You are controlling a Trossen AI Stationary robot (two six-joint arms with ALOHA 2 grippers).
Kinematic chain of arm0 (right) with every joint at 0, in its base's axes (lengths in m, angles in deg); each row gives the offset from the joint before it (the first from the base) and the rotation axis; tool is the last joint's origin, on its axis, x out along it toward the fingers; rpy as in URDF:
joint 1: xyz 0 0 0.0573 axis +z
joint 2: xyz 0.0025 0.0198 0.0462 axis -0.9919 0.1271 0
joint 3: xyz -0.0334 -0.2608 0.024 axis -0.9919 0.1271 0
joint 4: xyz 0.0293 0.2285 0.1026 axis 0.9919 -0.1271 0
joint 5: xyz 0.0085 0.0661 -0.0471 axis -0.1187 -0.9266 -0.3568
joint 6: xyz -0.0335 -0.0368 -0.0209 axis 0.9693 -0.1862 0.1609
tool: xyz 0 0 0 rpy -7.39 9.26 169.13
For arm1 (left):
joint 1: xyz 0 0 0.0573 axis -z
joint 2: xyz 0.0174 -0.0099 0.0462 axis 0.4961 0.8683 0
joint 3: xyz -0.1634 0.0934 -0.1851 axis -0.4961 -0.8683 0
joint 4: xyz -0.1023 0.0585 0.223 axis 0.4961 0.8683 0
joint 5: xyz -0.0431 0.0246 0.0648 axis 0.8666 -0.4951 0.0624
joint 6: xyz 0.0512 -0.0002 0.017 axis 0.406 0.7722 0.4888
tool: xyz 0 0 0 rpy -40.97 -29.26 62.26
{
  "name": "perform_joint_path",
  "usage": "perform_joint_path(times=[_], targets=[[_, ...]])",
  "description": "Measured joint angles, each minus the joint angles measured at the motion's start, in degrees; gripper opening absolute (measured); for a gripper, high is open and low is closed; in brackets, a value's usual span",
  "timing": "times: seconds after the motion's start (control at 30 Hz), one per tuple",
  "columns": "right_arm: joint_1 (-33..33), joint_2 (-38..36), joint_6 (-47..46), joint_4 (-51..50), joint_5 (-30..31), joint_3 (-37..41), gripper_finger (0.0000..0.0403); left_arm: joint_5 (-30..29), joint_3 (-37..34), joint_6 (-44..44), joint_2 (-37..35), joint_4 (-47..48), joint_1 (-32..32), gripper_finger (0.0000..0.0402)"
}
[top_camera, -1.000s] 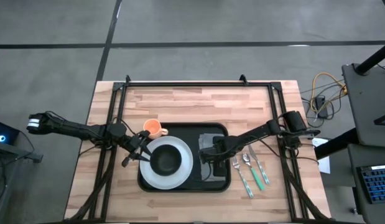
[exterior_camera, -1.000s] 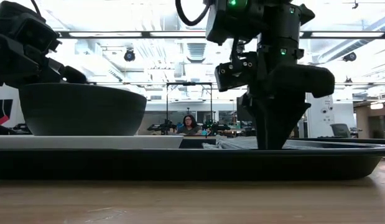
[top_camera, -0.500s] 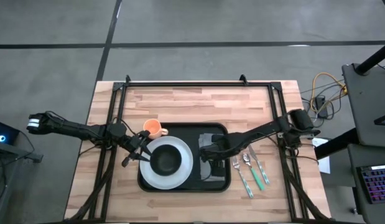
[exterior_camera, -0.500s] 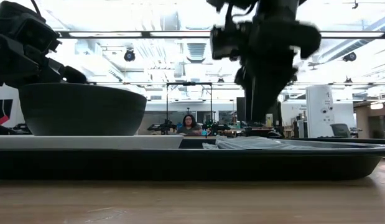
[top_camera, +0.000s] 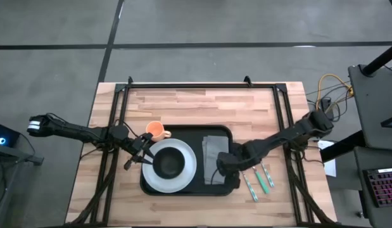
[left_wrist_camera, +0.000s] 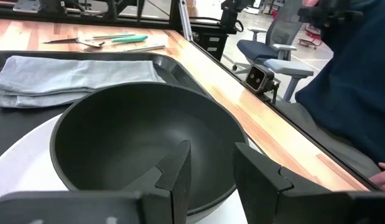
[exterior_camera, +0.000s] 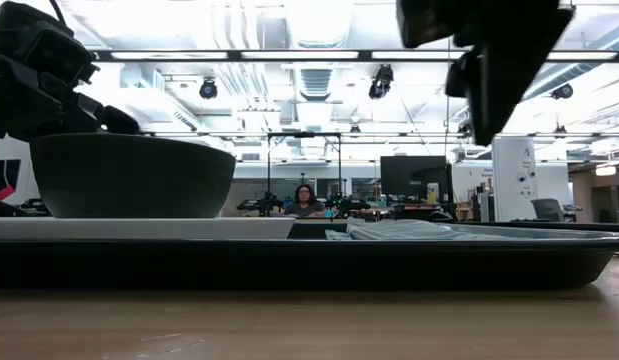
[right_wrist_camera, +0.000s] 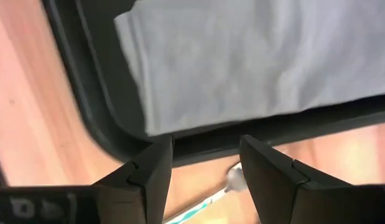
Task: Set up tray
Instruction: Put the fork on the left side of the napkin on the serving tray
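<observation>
Right tool (top_camera: 225, 166) hides part of the tray (top_camera: 183, 190) – napkin (top_camera: 213, 151) beside.

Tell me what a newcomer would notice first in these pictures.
A black tray sits mid-table carrying a white plate with a dark bowl on it and a grey napkin beside it. The left gripper straddles the bowl's rim; the right gripper hovers open over the tray's edge near the cutlery.

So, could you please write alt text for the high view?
A black tray on a wooden table holds a white plate, dark bowl and grey napkin. An orange cup and cutlery lie beside it.
</observation>
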Motion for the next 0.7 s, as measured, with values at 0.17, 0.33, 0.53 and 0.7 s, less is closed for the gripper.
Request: perform_joint_path(times=[0.17, 0.33, 0.53, 0.7], targets=[[2.9, 0.0, -4.6, -0.2, -0.8, 0.7, 0.0175, 0.0, 0.0, 0.0, 0.0, 0.0, 0.0, 0.0099], [4.1, 0.0, -8.2, 0.0, -1.3, 2.4, 0.0175, 0.0, 0.0, 0.0, 0.0, 0.0, 0.0, 0.0099], [4.0, -0.5, -18.2, -1.1, 0.2, 5.6, 0.0173, 0.0, 0.0, 0.0, 0.0, 0.0, 0.0, 0.0099], [5.4, -4.7, -31.3, -2.4, 0.4, 9.9, 0.0171, 0.0, 0.0, 0.0, 0.0, 0.0, 0.0, 0.0099]])
